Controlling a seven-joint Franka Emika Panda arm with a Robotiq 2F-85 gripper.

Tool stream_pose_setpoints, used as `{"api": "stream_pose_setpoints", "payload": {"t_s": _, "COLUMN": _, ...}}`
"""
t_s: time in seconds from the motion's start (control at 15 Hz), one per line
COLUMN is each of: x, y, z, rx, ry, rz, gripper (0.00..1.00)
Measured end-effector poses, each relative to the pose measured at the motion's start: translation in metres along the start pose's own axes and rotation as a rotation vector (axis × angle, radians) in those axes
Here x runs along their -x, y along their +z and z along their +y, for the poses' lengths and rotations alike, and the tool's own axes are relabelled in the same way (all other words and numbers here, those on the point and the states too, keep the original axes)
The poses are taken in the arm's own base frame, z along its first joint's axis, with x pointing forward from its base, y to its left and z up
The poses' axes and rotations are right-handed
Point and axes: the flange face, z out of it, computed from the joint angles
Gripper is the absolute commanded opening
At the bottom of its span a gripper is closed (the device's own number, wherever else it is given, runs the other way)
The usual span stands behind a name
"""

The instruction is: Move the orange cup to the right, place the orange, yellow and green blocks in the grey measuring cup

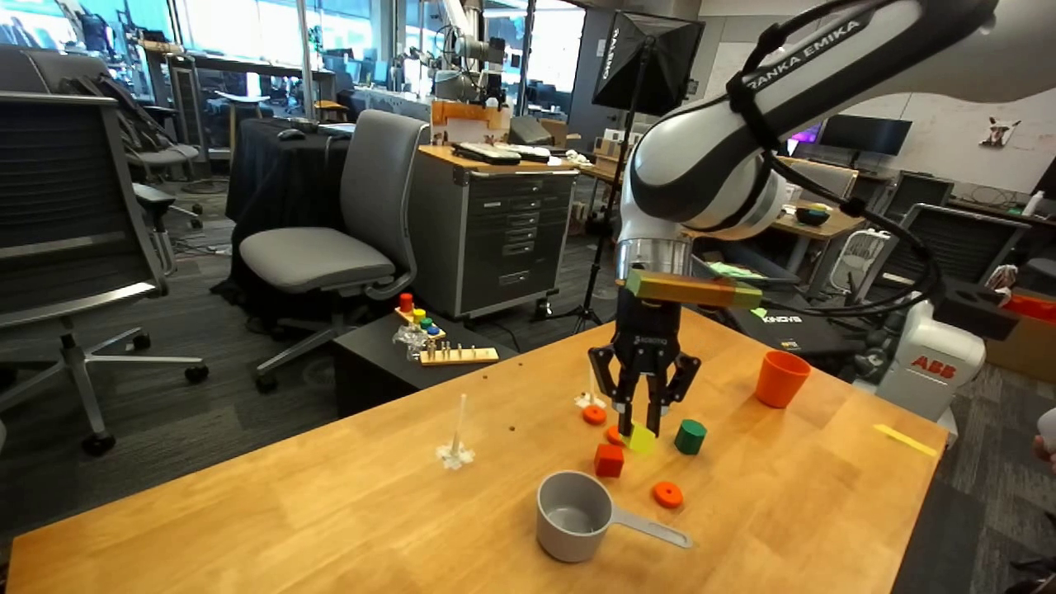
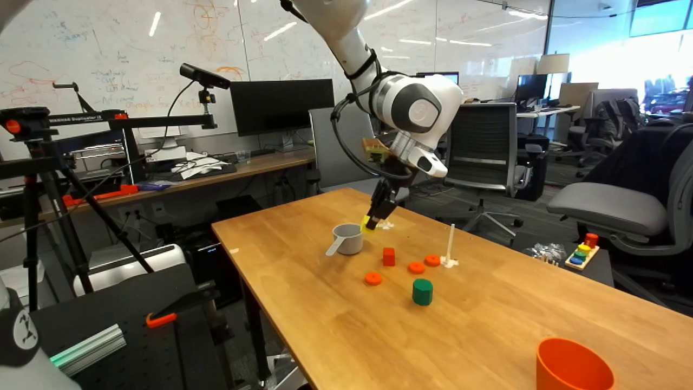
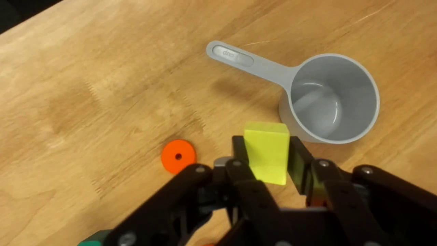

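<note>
My gripper point(image 1: 640, 419) is shut on the yellow block point(image 3: 267, 153) and holds it above the table, beside the grey measuring cup. The grey measuring cup point(image 3: 351, 82) stands upright and empty, and shows in both exterior views point(image 1: 569, 536) point(image 2: 351, 247). The orange-red cube point(image 1: 609, 460) sits on the table near the cup, also in an exterior view point(image 2: 389, 257); the gripper hides it in the wrist view. The green block point(image 1: 690, 437) stands apart, also in an exterior view point(image 2: 422, 292), and peeks in at the wrist view's lower edge point(image 3: 90, 243). The orange cup point(image 1: 780, 381) stands upright farther away.
Several flat orange rings lie on the table, such as the ring point(image 1: 667, 495) near the measuring cup's handle, also in the wrist view point(image 3: 178, 156). Thin upright pegs point(image 1: 459, 425) point(image 2: 450, 244) stand on the table. A yellow tape strip point(image 1: 905, 440) lies near the table's edge.
</note>
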Motion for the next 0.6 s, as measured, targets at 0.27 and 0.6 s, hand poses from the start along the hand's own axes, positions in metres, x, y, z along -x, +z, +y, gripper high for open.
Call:
{"api": "stream_pose_setpoints", "payload": {"t_s": 0.27, "x": -0.003, "y": 0.017, "z": -0.025, "rx": 0.015, "ry": -0.030, "rz": -0.012, "gripper": 0.11}}
{"api": "stream_pose_setpoints", "payload": {"t_s": 0.6, "x": 0.003, "y": 0.024, "z": -0.054, "rx": 0.023, "ry": -0.063, "rz": -0.007, "gripper": 0.11}}
